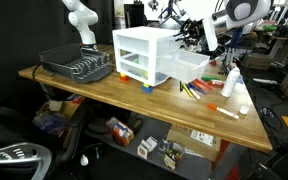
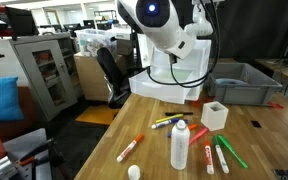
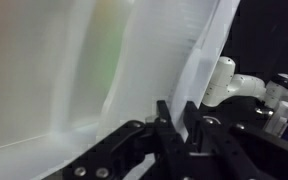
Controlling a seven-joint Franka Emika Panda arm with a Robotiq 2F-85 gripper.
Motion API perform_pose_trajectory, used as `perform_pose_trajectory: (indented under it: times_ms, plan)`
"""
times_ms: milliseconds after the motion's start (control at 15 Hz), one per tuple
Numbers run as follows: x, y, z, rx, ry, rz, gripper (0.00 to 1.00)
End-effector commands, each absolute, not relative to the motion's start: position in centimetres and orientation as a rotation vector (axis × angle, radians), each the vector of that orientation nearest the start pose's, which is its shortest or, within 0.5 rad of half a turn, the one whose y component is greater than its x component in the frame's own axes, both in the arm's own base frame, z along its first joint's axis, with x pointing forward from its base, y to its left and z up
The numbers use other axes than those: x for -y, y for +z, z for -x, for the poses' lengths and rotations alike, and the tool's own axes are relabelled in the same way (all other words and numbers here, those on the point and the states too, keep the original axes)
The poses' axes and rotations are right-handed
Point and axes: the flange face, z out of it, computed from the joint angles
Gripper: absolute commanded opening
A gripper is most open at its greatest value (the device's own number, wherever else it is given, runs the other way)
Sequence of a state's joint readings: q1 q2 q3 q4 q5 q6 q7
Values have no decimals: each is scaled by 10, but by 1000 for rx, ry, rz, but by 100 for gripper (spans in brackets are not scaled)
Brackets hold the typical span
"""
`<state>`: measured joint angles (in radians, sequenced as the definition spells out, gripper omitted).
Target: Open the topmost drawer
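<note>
In an exterior view, a white-framed drawer unit (image 1: 139,52) stands at the middle of a wooden table (image 1: 114,95). A drawer (image 1: 187,66) below the top one sticks out of the unit toward the right of the frame, a translucent white tray. What lies inside it cannot be told. The gripper (image 1: 194,38) sits above it, at the front edge of the top drawer, under the robot arm (image 1: 229,14) that comes in from the upper right. To the left of the unit lies a dark dish rack (image 1: 77,68); all of it shows. Right of the drawer, markers (image 1: 197,89) lie loose on the wood beside a white bottle (image 1: 231,83). Below the tabletop, boxes (image 1: 149,148) fill a shelf.

In the exterior view from the other side, the arm (image 2: 159,25) fills the upper middle and hides part of the drawer (image 2: 174,88) unit behind it. A grey bin (image 2: 239,85) sits at the right, its inside partly in view. In the foreground stand the bottle (image 2: 180,147) and a small white cube (image 2: 216,115), with an orange marker (image 2: 130,148) and a green marker (image 2: 230,156) lying flat near them.

In the wrist view, translucent plastic of the drawer (image 3: 84,70) covers the left and top. The gripper (image 3: 176,112) at lower centre is pinched narrow on the top drawer's thin wall, one of its black fingers (image 3: 163,112) on each face.
</note>
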<state>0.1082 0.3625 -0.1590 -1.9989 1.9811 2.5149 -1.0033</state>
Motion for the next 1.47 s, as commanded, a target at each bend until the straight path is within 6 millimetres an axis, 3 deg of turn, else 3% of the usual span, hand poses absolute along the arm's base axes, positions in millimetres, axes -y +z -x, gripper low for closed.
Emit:
perform_pose_trajectory:
  times_ms: [0,333,1067,1400]
  plan:
    - [38,289,-602,-768,-828,1948,4]
    - [36,289,-589,-796,-848,1913,5]
    - [39,300,-538,-822,-889,1863,5]
    - [33,282,-524,-805,-768,1867,5]
